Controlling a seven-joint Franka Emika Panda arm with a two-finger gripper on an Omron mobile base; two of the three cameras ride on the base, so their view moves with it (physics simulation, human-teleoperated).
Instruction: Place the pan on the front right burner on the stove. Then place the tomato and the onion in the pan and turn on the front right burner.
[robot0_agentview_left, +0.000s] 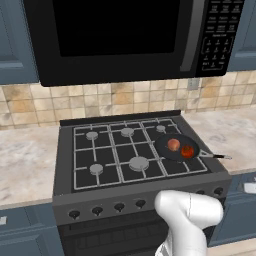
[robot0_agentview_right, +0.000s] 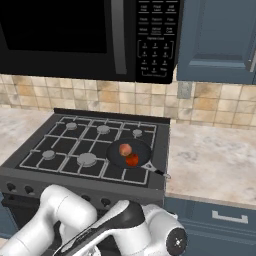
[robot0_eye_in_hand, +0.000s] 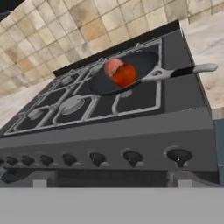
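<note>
In the pan (robot0_agentview_left: 177, 147) (on the stove (robot0_agentview_left: 65, 165)) — tomato (robot0_agentview_left: 187, 151), onion (robot0_agentview_left: 173, 144); pincer released.

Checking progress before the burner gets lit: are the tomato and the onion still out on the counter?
No: the tomato and the onion both lie side by side inside the pan on the stove.

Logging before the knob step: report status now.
Tool open, low before the black knob row. Black frying pan on the stove's front right grate, red tomato and pale orange-brown onion inside. Nothing blocking the knobs.
</note>
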